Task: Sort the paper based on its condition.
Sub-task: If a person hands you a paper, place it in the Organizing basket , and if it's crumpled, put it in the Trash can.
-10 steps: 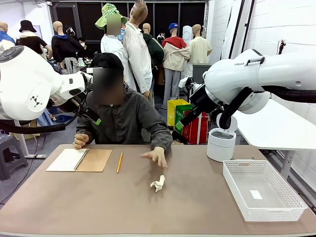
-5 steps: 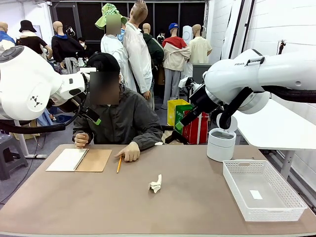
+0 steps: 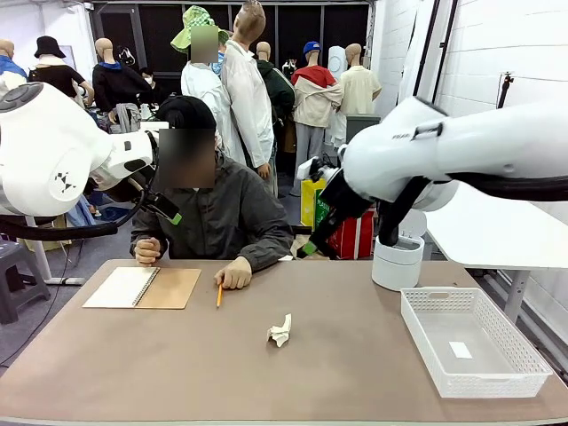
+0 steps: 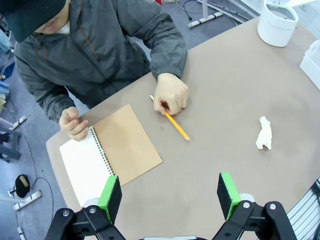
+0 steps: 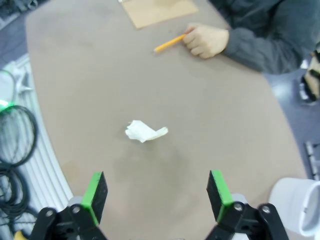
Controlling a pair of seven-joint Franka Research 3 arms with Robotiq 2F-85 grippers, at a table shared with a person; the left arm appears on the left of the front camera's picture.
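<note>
Right gripper (image 5: 156, 192) open over crumpled paper (image 5: 145, 131); left gripper (image 4: 169, 195) open above notepad (image 4: 112, 150); front view adds basket (image 3: 475, 383).

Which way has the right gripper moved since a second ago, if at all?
Yes. In the front view the right gripper has shifted left and slightly lower, farther from the white bin.

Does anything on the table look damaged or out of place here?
Yes: the paper lies crumpled into a small wad at mid-table, between the notepad and the white mesh basket, instead of flat. Nothing else looks askew or spilled.
</note>
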